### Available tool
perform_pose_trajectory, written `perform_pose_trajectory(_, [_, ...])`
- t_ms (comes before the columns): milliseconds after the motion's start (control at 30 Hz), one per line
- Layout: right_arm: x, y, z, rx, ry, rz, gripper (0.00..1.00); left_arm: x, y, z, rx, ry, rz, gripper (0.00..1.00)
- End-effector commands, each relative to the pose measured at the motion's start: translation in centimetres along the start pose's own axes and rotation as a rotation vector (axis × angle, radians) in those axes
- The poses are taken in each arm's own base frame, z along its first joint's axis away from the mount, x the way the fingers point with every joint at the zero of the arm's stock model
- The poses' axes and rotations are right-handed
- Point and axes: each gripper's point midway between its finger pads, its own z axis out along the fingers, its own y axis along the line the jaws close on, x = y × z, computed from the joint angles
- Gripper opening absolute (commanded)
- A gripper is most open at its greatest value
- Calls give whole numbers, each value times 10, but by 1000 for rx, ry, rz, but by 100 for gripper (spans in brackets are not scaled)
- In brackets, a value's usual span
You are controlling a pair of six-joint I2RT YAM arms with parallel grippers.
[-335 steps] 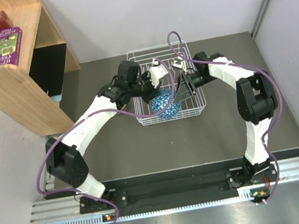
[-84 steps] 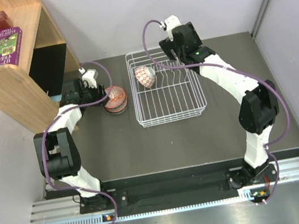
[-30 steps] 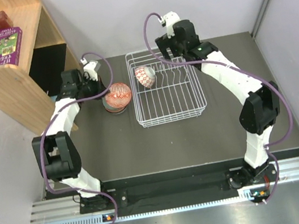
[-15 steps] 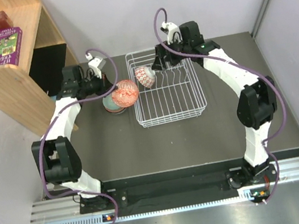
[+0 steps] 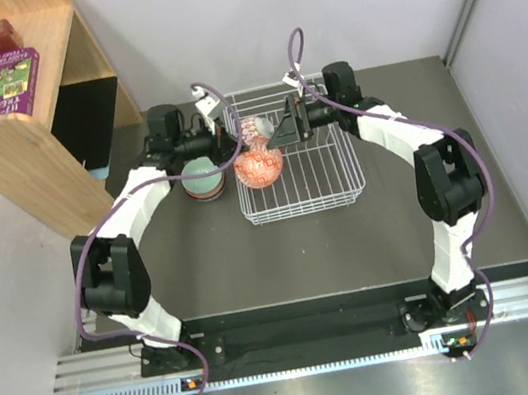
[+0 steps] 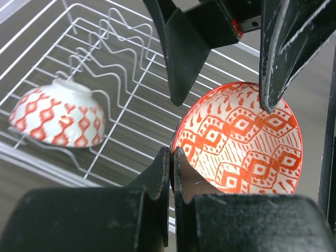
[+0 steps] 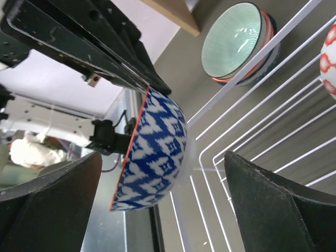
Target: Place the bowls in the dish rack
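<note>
My left gripper [image 5: 233, 150] [image 6: 171, 153] is shut on the rim of a bowl [image 5: 259, 168] [image 6: 239, 137] [image 7: 155, 149] that is orange-red patterned inside and blue-and-white outside. It hangs tilted over the left edge of the white wire dish rack [image 5: 326, 172] [image 6: 123, 68]. My right gripper [image 5: 277, 139] [image 7: 163, 157] is open, its fingers [image 6: 181, 50] on either side of this bowl without touching it. A red-and-white bowl [image 5: 251, 127] [image 6: 56, 119] lies upside down in the rack's far left part. Left of the rack stands a stack of bowls [image 5: 202, 180] [image 7: 239, 44], a pale green one on top.
A wooden shelf unit [image 5: 22, 116] with a book stands at the far left, close to the left arm's elbow. Grey walls close in the table at the back and right. The rack's upright prongs [image 6: 113, 39] stand beside the red-and-white bowl.
My left gripper has lifted the patterned bowl off the stack and carried it right, over the rack's left edge, uncovering the pale green bowl. My right gripper swung in to face it.
</note>
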Motion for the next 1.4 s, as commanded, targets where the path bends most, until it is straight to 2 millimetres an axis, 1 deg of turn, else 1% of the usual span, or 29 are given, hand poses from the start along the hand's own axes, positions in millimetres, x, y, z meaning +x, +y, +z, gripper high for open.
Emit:
perform_pose_trajectory(0, [-10,13,-21,-121,-21,-24,100,-27,-15,12,71,-45,92,0])
perform_pose_trajectory(33, [-9,15,-23,-138,-14,-28,100,-26,-14,13,73,-42,96,0])
perform_pose_trajectory(200, [-7,12,-31,-137,-18,-14,99,-20,-12,17,76,-28,94,0])
perform_pose_trajectory(433, [4,6,-33,-140,-3,16,99,-24,-11,22,43,-20,118,0])
perform_pose_trajectory(633, [12,-2,-27,-140,9,35,99,-28,-14,26,28,-25,127,0])
perform_pose_trajectory(767, [18,-3,-21,-145,24,40,98,-34,-14,25,19,-33,133,0])
perform_pose_trajectory(967, [27,0,-15,-164,50,34,98,-43,-14,22,-15,-39,155,0])
perform_pose_trajectory(1100, [29,1,-13,-168,60,42,97,-41,-13,20,-37,-36,173,0])
perform_pose_trajectory(1233, [31,2,-10,-178,68,37,94,-42,-13,19,-47,-39,176,0])
perform_pose_trajectory(1333, [35,0,-7,-184,79,50,93,-45,-14,18,-50,-46,181,0])
perform_pose_trajectory(1367, [36,-2,-6,-186,82,51,91,-46,-14,18,-50,-46,180,0])
